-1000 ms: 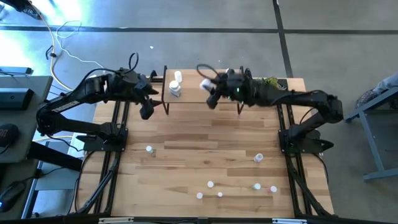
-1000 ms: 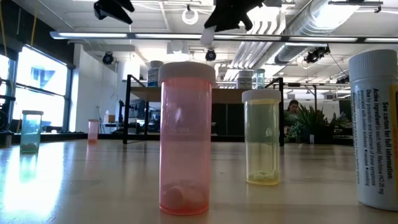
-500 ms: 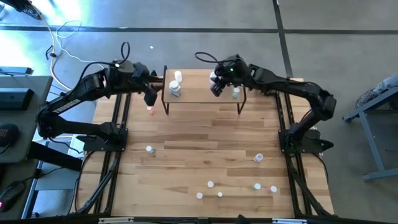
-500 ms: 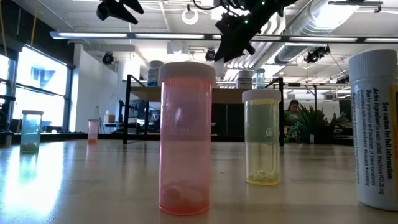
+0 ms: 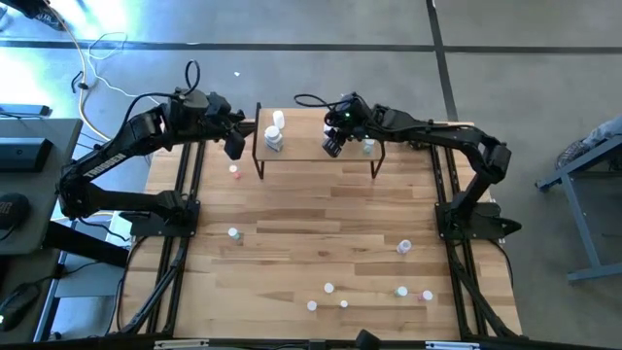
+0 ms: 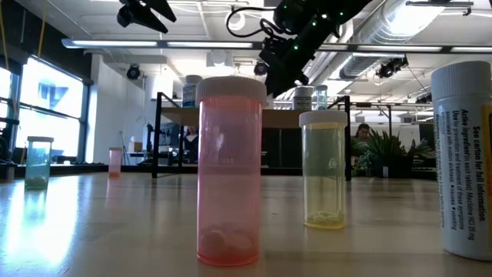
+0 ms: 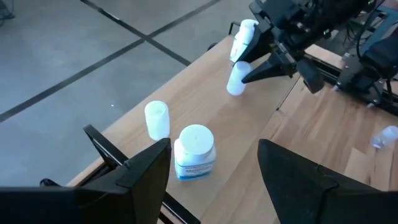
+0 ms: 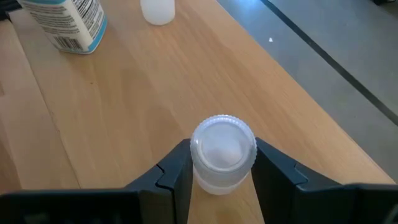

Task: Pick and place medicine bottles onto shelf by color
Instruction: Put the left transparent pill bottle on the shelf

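**Medicine bottles: one held over the shelf**

Medicine bottles are what we look for first. From the high view we see the right gripper (image 5: 333,146) over the shelf (image 5: 311,146) at the far edge of the tabletop (image 5: 311,224), and the left gripper (image 5: 233,148) just off the shelf's left end. Two white bottles (image 5: 275,133) stand on the shelf's left part; several small bottles (image 5: 328,289) lie scattered across the near tabletop.

In the low view we see a pink vial (image 6: 230,171) and a yellow vial (image 6: 324,171) close up, a labelled white bottle (image 6: 465,158) at the right edge, and both arms overhead.

Through the left wrist view we find its own fingers (image 7: 146,168) spread wide with nothing between them, the two white bottles ahead, and the other arm carrying a bottle.

Through the right wrist view we see a white-capped bottle (image 8: 222,152) clamped between the fingers (image 8: 177,168), above the shelf board.
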Available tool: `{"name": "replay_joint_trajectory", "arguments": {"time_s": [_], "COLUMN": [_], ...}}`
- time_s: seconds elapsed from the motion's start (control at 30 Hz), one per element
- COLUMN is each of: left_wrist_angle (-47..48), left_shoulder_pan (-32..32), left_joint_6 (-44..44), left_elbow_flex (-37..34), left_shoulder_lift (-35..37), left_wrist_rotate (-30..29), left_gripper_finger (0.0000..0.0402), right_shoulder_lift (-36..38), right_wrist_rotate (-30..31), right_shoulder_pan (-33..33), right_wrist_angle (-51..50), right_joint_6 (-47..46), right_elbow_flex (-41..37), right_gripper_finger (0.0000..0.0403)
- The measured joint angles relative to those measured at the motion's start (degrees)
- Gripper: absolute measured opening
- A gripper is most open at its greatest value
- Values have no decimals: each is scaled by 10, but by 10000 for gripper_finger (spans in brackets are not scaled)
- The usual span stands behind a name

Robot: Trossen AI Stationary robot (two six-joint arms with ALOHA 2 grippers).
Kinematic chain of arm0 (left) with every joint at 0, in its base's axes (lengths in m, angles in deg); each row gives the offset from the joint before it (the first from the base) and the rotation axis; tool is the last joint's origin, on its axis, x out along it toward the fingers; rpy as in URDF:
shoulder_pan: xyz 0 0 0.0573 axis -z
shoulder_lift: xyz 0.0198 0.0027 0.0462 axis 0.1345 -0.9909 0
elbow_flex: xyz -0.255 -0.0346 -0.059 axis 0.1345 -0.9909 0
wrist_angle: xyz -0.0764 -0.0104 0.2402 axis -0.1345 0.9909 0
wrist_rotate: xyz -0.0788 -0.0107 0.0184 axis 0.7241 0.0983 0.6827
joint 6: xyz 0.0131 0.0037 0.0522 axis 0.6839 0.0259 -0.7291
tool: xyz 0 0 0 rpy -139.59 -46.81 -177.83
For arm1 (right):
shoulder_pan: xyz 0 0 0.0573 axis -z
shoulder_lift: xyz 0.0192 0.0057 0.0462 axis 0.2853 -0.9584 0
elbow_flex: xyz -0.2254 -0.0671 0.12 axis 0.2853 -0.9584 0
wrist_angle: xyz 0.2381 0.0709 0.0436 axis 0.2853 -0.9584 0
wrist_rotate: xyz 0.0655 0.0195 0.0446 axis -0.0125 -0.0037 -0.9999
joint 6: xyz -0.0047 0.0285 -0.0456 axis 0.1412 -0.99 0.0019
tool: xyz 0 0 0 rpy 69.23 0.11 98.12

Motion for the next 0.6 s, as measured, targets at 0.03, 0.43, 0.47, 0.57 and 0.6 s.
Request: {"name": "replay_joint_trajectory", "arguments": {"time_s": [0.03,0.43,0.47,0.57,0.6], "left_wrist_angle": [0,5,6,10,12], "left_shoulder_pan": [0,0,0,0,0], "left_joint_6": [0,1,1,12,18], "left_elbow_flex": [0,0,0,0,0], "left_shoulder_lift": [0,0,0,0,0], "left_wrist_rotate": [0,2,2,3,4], "left_gripper_finger": [231,231,231,232,233], "right_shoulder_lift": [-1,-2,-3,-5,-5], "right_wrist_rotate": [0,1,1,4,8], "right_shoulder_pan": [0,0,0,0,0], "right_wrist_angle": [0,-1,-5,-10,-12], "right_joint_6": [0,1,2,1,1], "right_elbow_flex": [0,0,0,7,12], "right_gripper_finger": [122,155,164,189,195]}}
